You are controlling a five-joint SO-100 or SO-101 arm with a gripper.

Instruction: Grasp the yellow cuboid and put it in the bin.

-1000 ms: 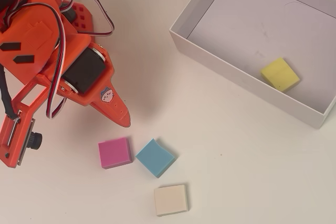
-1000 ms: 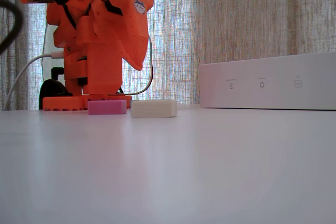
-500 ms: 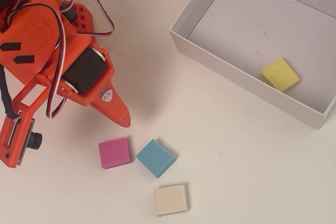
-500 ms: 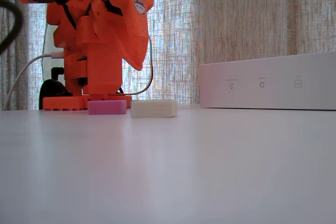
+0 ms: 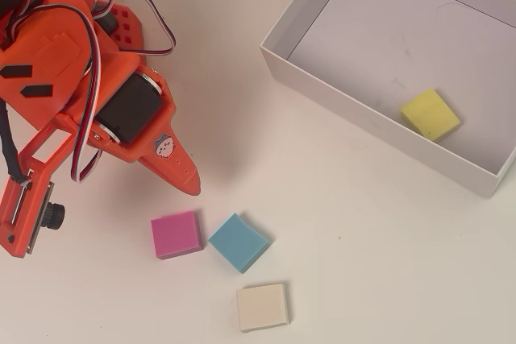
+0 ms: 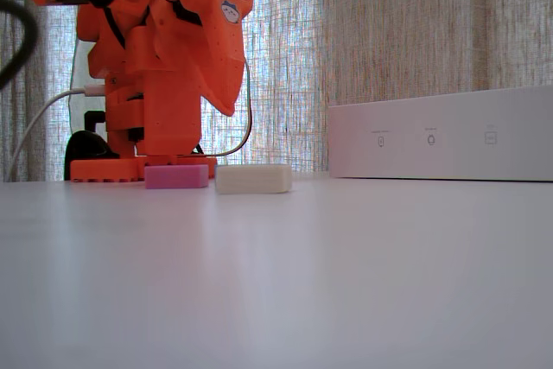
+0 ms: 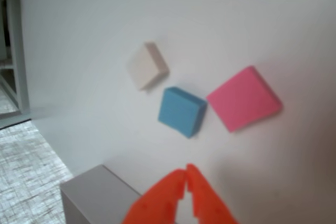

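My gripper (image 7: 186,174) is closed on nothing, its orange tips touching, hanging above the table (image 5: 363,263). Just beyond it lie the blue block (image 7: 181,112), the pink block (image 7: 244,98) and the cream block (image 7: 147,65), close together. The yellow cuboid (image 5: 430,114) lies well apart, inside the bin (image 5: 322,90), near its front wall in the overhead view.

We find no change in the fixed view across the last second: the orange arm (image 6: 164,58) at upper left, the pink block (image 6: 176,176), the cream block (image 6: 252,179) and the white box (image 6: 441,134) at right sit exactly as before.
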